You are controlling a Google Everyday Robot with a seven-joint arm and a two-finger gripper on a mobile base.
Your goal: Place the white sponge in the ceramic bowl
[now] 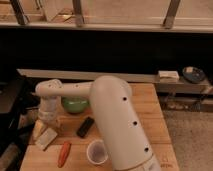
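Observation:
The white sponge (46,138) lies flat on the wooden table (145,107) near its front left corner. My gripper (48,119) hangs at the end of the white arm (117,120), just above and behind the sponge, open and holding nothing. The ceramic bowl (75,105), green and glossy, sits right of the gripper, partly hidden behind the arm.
A black bar (85,127) lies right of the sponge. An orange carrot-like piece (64,153) and a white cup (96,152) sit near the front edge. A pale finger of my gripper hangs beside the sponge. A dark dish (193,74) rests on the back ledge.

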